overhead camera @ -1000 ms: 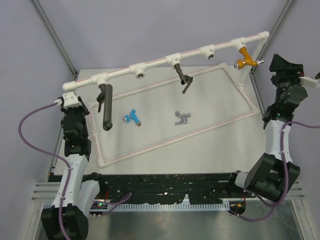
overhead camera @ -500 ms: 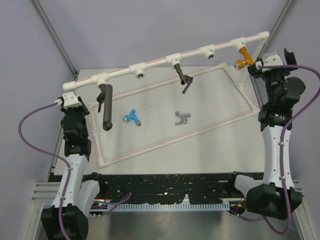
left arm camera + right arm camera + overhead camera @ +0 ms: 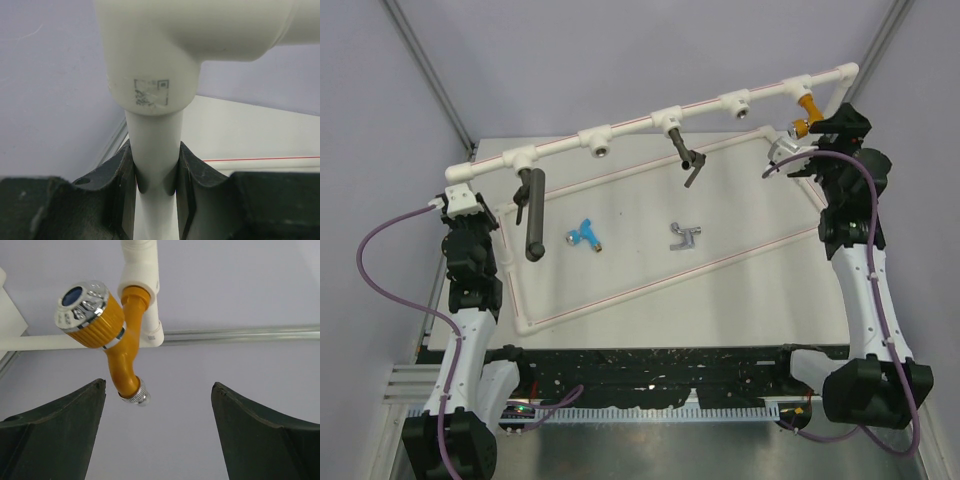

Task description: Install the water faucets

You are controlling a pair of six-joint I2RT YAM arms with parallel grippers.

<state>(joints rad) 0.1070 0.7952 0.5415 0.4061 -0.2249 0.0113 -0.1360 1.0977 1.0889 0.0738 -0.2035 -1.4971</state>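
Right gripper [image 3: 157, 390] is hanging wide open at the worktop's far right corner, holding nothing. The orange-gold faucet [image 3: 117, 347] is sitting in the end socket of the white pipe [image 3: 140, 260] there. It is lying just ahead of the gap, off toward one finger rather than centred. Its body is running downward from the socket, knob turned toward the wrist camera. We are judging the right arm much the nearer for any tightening. Left gripper [image 3: 155, 170] is clamping the pipe's upright post by the left edge. Blue faucet [image 3: 585, 234] and silver-grey faucet [image 3: 685, 236] are lying loose mid-worktop, apart from each other.
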